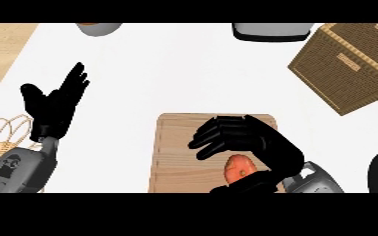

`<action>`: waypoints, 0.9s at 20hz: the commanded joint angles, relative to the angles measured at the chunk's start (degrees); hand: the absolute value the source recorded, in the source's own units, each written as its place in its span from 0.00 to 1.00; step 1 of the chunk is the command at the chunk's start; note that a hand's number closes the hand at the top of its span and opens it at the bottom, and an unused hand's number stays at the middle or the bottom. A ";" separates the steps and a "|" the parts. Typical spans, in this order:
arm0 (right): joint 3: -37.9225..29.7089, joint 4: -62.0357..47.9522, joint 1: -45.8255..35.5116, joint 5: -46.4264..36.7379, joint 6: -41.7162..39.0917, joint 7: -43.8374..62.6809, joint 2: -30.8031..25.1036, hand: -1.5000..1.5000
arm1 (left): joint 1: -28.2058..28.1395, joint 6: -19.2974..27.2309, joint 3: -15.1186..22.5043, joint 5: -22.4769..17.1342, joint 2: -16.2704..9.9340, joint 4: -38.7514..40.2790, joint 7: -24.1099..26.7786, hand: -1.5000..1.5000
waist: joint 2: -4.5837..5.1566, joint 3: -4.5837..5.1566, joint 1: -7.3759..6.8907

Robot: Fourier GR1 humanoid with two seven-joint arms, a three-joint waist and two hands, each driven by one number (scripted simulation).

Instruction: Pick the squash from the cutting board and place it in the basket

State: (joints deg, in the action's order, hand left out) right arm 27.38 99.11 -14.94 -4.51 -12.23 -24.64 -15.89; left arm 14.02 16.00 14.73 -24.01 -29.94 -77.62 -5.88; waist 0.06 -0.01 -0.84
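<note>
We see our right hand (258, 147) low over the board (177, 152), its fingers (214, 137) curled over the squash (240, 169) with the thumb below it, so the fingers are bent around the orange squash, though we cannot tell whether they actually touch it. The squash lies on the board's near right part, just under the palm and between fingers and thumb, partly hidden by them. The board stretches away to the left of those fingers on the white table (184, 70). The basket (343, 65), a woven brown box, stands well apart from the fingers, up and to the right. Our left hand (52, 105) shows at the view's left, open, fingers straight and spread, pointing up, holding nothing. Just below and left of it, some thin wire loops (15, 130) lie at the edge. Far beyond the fingers, at the top edge, sit a grey bowl (100, 28) to the left and a dark-rimmed grey vessel (269, 31) nearer the basket.
</note>
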 commanded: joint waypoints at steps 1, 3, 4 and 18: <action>9.91 6.63 6.69 -12.23 9.91 1.40 6.13 0.00 | -1.72 -4.00 -3.06 -1.59 -2.10 2.05 1.31 0.50 | -0.35 0.06 1.30; 11.66 10.18 6.61 -14.28 10.57 10.19 7.74 0.00 | 1.09 -2.72 -3.45 -0.11 -0.55 3.94 -0.32 0.50 | -0.21 0.05 1.42; 13.31 13.22 7.74 -14.53 9.45 15.56 7.44 0.00 | -1.56 -4.50 -3.85 -0.06 -0.85 4.57 2.97 0.50 | -0.26 0.08 1.36; -2.82 25.87 -16.66 -18.46 -16.81 66.46 -5.73 0.00 | -2.19 -2.29 -3.00 1.14 -0.62 0.11 -0.45 0.50 | -0.54 0.26 1.15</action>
State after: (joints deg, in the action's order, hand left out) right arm 29.01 122.84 -24.74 -25.92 -21.56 29.55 -21.31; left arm 11.78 12.59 11.12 -23.97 -31.72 -76.85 -6.36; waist -0.70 0.30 0.73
